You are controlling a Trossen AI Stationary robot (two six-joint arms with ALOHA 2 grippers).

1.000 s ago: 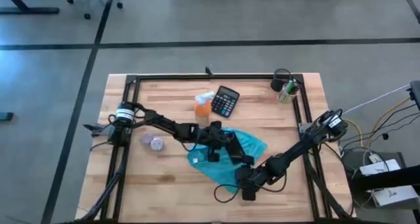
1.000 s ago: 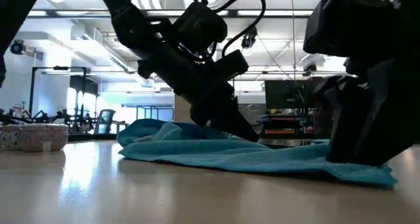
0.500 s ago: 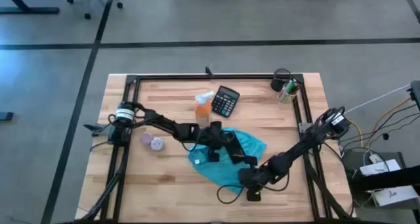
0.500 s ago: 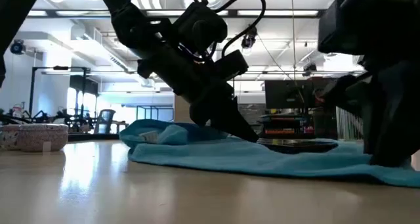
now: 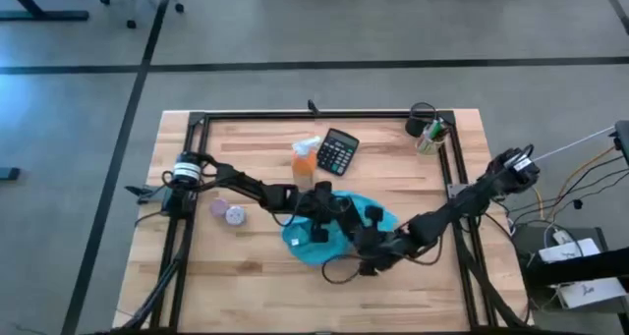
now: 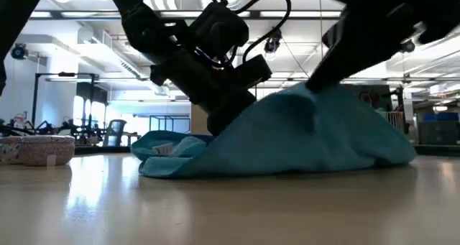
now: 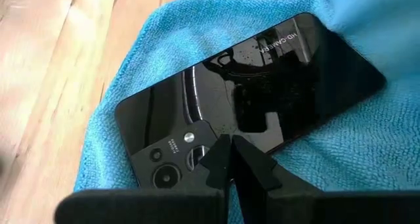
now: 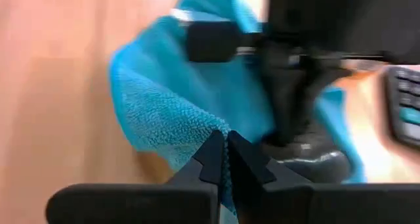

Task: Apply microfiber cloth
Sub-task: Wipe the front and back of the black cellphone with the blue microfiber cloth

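The turquoise microfiber cloth (image 5: 307, 239) lies mid-table, its left part flat on the wood and its right part raised into a tent (image 6: 316, 130). A black phone (image 7: 249, 99) lies camera side up on the cloth. My left gripper (image 7: 230, 145) is shut, with its tips down on the phone. My right gripper (image 8: 226, 140) is shut on the cloth's raised edge, just right of the left gripper (image 5: 366, 251). In the high view the arms hide the phone. My left gripper presses its shut fingertips on the phone's glossy back (image 7: 220, 129), beside the camera lenses, slanting down from the table's left. The phone lies flat on the cloth. My right gripper pinches an edge of the cloth (image 8: 197, 135) between its two fingers. That edge is lifted above the table (image 6: 310, 90), and the cloth slopes down from it to the wood on both sides.
A black calculator (image 5: 337, 151) and an orange bottle (image 5: 304, 163) stand just beyond the cloth. Small round containers (image 5: 228, 212) sit to its left. A cup of pens (image 5: 429, 136) is at the far right corner. A black rail frame (image 5: 197, 129) borders the table.
My right gripper has gone from near the table's near edge toward the far edge and upward, still shut on the cloth. The cloth's near right part, flat a second ago, has been lifted and drawn in over the rest; its left part has stayed on the table.
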